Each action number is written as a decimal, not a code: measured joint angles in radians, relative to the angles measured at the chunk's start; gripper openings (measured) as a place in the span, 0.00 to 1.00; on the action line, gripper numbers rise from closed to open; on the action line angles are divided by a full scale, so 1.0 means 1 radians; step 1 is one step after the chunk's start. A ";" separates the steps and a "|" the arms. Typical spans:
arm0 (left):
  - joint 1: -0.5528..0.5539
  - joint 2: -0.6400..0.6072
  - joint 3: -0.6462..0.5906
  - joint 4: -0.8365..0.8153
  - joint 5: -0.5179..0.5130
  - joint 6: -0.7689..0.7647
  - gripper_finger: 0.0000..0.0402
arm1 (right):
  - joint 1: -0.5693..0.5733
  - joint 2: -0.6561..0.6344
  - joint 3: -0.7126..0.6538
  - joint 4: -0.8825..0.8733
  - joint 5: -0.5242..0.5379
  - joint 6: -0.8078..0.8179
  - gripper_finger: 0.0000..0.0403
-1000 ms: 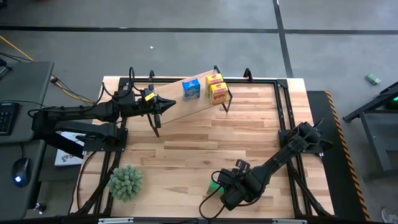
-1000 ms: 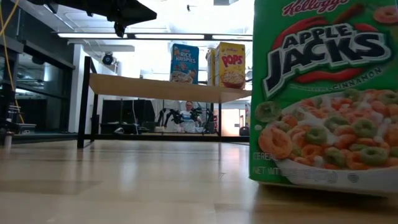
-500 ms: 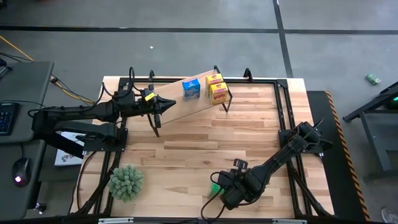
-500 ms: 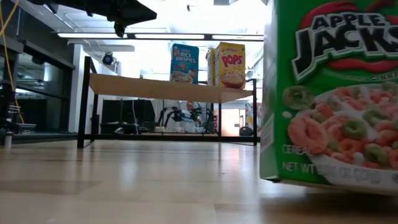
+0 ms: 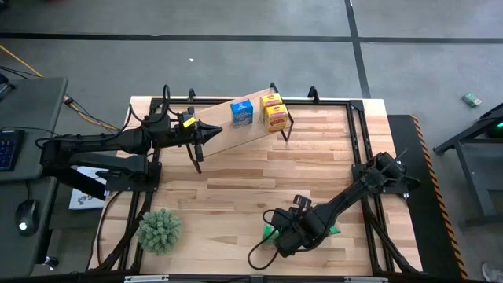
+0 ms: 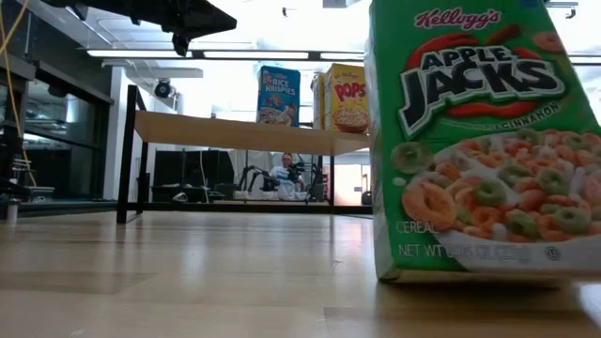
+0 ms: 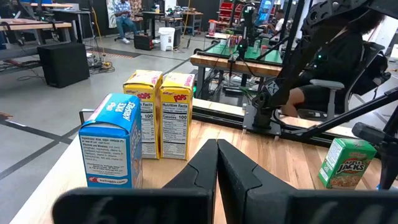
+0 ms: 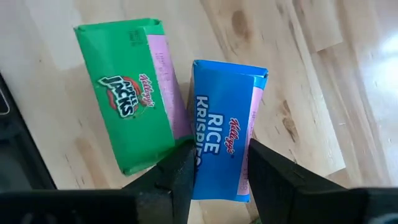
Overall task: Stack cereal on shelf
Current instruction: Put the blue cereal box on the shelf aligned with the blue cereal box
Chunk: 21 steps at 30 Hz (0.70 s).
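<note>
Two cartons stand side by side near the table's near edge: a green Apple Jacks carton (image 8: 124, 93) (image 5: 270, 232) (image 6: 479, 141) and a blue Rice Krispies carton (image 8: 227, 124). My right gripper (image 8: 221, 158) (image 5: 284, 236) hangs over them, part open over the blue one, which the gripper hides in the high view. A bit of another green carton (image 5: 334, 229) shows beside the right forearm. On the sloped wooden shelf (image 5: 228, 130) stand a blue carton (image 5: 241, 112) and two yellow Pops cartons (image 5: 273, 112). My left gripper (image 5: 203, 135) (image 7: 216, 149) waits shut at the shelf's left end. My right gripper has its two part-open fingers on either side of the blue carton, not yet gripping it, at one end of its top panel (image 8: 217, 177), across its narrow depth. The fingers come from above, pointing down. The carton is upright. I cannot tell whether it is lifted off the table.
A round spiky green plant (image 5: 159, 229) sits at the near left corner. Black frame rails (image 5: 357, 134) run along the table's edges. Bare wood lies between the shelf and the near cartons. People sit in the room beyond the table.
In the low view the green carton tipped and slid toward the right half a second ago; it now leans, a little farther left than at first. In the high view my right forearm swung aside, uncovering the second green carton.
</note>
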 joint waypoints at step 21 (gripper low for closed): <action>0.000 0.000 0.000 0.000 0.000 0.000 0.01 | -0.017 -0.002 0.000 0.035 0.082 -0.148 0.32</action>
